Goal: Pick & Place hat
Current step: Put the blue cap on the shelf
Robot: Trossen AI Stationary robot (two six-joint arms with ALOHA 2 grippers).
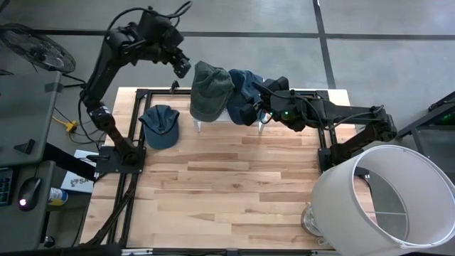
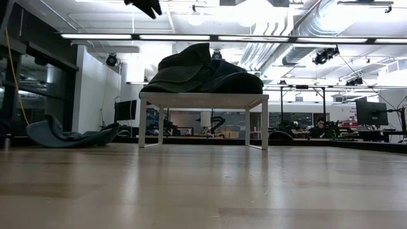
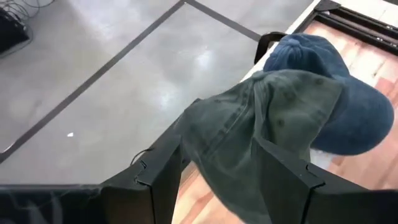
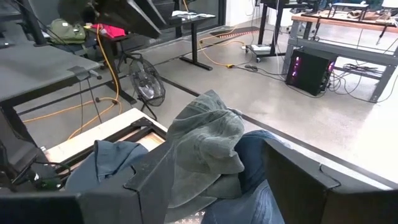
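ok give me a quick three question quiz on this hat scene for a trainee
1. True or false: the green hat lies on the white stand, partly over a blue hat.
2. Where is the third hat? A) on the stand B) flat on the table, on the left arm's side C) in the right claw
3. Fill in: the left claw is above the stand's left end, and its jaws are ____.

Key: 1 true; 2 B; 3 open
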